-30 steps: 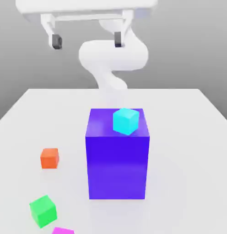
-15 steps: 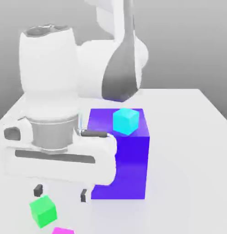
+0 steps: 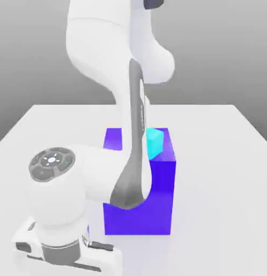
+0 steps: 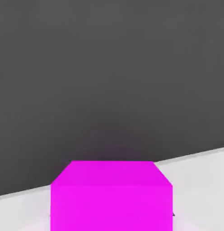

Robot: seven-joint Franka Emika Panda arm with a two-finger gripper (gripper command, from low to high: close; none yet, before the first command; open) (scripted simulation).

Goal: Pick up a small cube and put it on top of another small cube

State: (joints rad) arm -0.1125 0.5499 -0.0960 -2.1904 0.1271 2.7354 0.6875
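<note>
A magenta small cube (image 4: pixel 111 196) lies on the white table, very close under the hand in the hand view, and the gripper is shut on it. In the exterior view the arm bends down over the table's front left, with its white hand (image 3: pixel 65 256) low at the near edge. A cyan small cube (image 3: pixel 156 142) rests on top of the tall blue block (image 3: pixel 152 199), partly hidden behind the arm's forearm.
The blue block stands in the middle of the white table (image 3: pixel 222 161). The arm's grey-capped joint (image 3: pixel 52 161) and forearm (image 3: pixel 133 161) cover the table's left front. Bare table lies on the exterior view's right.
The arm came down from high at the back to the table's front left, covering the orange and green cubes. The gripper, open before, has shut.
</note>
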